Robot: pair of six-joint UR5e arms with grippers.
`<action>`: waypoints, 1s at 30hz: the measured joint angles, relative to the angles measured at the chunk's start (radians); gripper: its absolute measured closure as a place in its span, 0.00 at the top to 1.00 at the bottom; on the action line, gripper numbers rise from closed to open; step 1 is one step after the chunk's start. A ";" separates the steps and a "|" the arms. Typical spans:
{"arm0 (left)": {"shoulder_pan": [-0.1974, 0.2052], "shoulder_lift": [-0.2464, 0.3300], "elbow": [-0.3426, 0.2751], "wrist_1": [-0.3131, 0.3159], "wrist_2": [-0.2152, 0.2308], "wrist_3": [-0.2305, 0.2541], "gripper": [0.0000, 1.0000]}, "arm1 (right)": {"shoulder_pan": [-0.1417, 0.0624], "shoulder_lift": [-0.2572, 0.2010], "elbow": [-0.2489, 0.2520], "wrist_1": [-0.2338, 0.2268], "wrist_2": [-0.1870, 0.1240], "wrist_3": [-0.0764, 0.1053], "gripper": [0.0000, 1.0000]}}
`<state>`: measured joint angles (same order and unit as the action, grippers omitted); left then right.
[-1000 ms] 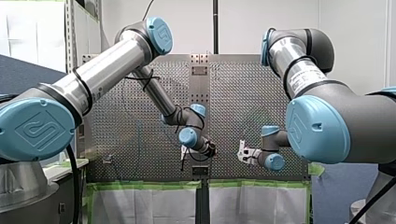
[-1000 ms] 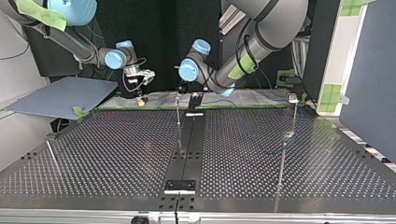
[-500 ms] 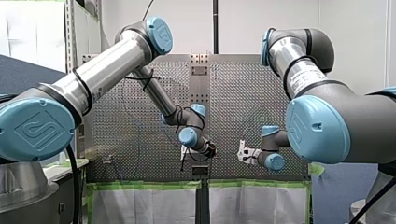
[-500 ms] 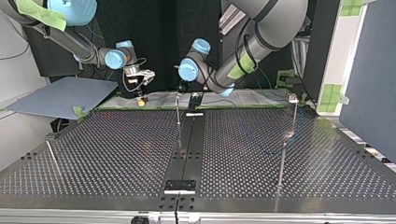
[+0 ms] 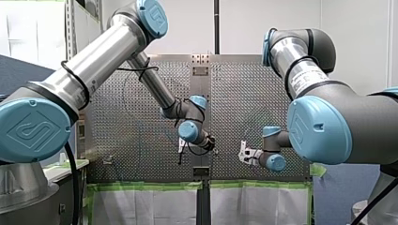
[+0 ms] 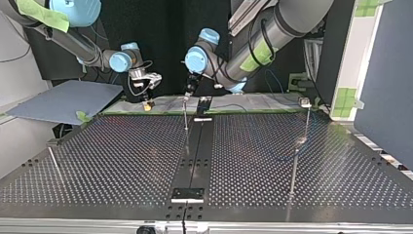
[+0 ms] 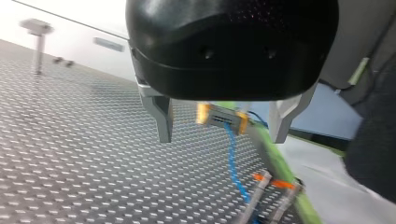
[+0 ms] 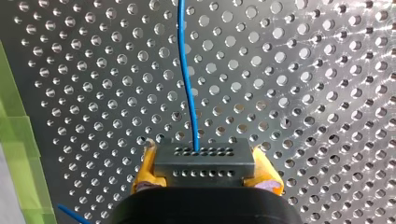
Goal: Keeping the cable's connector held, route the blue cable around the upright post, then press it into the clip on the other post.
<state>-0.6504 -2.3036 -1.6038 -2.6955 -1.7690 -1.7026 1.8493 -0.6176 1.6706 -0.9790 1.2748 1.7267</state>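
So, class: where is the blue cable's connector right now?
The connector is clamped between the yellow pads of my right hand, at the top view's left, just over the edge of the table nearest the arms.

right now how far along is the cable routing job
Done: my right gripper is shut on the connector, the blue cable trailing off over the table. In hand: my left gripper hangs open by the upright post, gripping nothing. Left: I see the cable led past the posts and lying in the clip, so neither routing nor pressing remains.
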 joint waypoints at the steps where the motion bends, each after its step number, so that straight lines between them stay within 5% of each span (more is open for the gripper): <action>1: -0.002 0.009 -0.009 0.007 -0.005 -0.008 1.00 | 0.000 0.000 0.000 -0.001 0.000 0.000 0.00; 12: -0.016 0.120 -0.120 -0.055 -0.057 -0.105 1.00 | 0.000 0.000 0.000 -0.006 0.000 0.002 0.00; 30: -0.028 0.307 -0.307 -0.043 -0.059 -0.097 1.00 | 0.001 0.001 0.000 -0.007 0.000 0.004 0.00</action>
<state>-0.6784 -1.9962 -1.9111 -2.7381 -1.8277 -1.7996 1.8506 -0.6170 1.6709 -0.9858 1.2750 1.7302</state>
